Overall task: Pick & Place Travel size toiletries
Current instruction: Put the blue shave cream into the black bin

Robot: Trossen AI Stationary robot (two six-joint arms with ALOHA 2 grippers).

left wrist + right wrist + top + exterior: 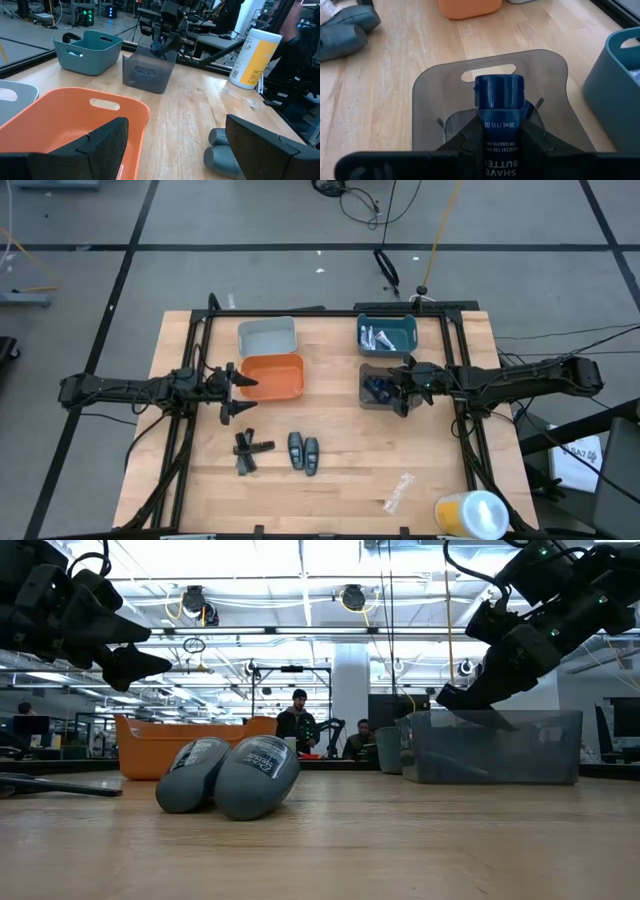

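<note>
Oval pieces [230, 775] on wood table [400, 840] (busy lab)

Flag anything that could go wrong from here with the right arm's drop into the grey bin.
1. The right end effector grips the dark blue tube over the grey bin; the tube's cap points toward the bin's wall, so on release it could clip the rim and tip out.
2. Another blue tube already lies inside; the new one might land on it and roll.
3. The open left end effector hangs beside the orange bin and may nudge it.
</note>
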